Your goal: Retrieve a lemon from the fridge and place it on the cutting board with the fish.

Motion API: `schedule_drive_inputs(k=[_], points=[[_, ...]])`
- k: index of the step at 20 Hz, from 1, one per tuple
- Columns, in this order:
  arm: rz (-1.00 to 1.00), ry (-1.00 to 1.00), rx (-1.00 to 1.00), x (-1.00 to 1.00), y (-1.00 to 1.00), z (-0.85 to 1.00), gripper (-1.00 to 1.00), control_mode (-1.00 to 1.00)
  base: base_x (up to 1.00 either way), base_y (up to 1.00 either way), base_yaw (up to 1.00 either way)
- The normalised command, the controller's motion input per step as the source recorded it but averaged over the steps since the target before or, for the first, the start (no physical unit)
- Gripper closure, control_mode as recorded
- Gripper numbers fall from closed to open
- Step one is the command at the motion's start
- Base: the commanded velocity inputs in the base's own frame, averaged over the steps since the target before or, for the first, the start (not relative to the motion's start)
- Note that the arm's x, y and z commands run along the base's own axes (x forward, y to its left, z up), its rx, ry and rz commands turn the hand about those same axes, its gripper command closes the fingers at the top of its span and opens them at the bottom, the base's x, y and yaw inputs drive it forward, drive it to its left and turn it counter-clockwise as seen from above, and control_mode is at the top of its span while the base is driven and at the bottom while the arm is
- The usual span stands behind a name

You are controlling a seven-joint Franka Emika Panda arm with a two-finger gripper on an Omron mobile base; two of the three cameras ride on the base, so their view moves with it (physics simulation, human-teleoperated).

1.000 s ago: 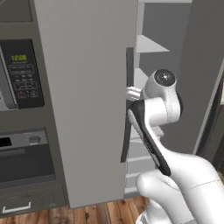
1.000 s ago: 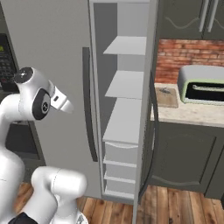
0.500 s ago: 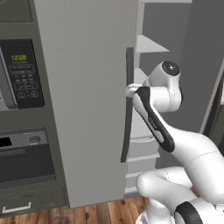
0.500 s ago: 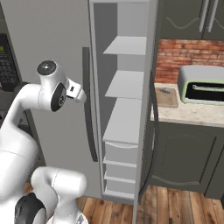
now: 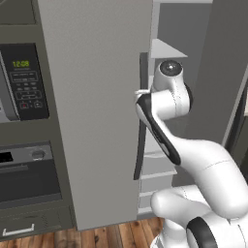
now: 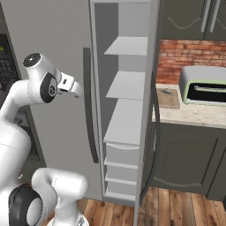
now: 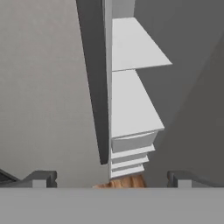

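The fridge is a tall grey unit. Its left door is shut, with a long dark handle, and its right door stands open. Inside are bare white shelves and drawers; the lemon is out of view. My gripper hovers in front of the left door near the handle, open and empty. In the hand view its fingertips are spread wide and look down the handle and the shelves. The cutting board lies on the counter with the fish on it.
A toaster oven stands on the counter right of the board, before a brick wall. A dark microwave and oven column sits left of the fridge. Wooden floor runs below the cabinets.
My arm has lifted and reached forward, carrying the hand up and right toward the fridge's handle and opening. The gripper has stayed open.
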Motion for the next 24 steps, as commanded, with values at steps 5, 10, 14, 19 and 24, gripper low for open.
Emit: schedule_drive_inputs(k=[5, 10, 14, 19, 24], points=[[0.03, 0.00, 0.04, 0.38, 0.00, 0.00, -1.00, -1.00, 0.00, 0.00, 0.00], [0.04, -0.02, 0.02, 0.63, -0.04, -0.02, -1.00, -1.00, 0.00, 0.00, 0.00], [0.00, 0.00, 0.00, 0.73, -0.07, -0.05, -1.00, -1.00, 0.00, 0.00, 0.00], [0.00, -0.01, 0.00, 0.80, -0.13, -0.16, -1.00, -1.00, 0.00, 0.00, 0.00], [0.00, -0.06, -0.01, 0.67, 0.00, -0.19, -1.00, -1.00, 0.00, 0.00, 0.00]])
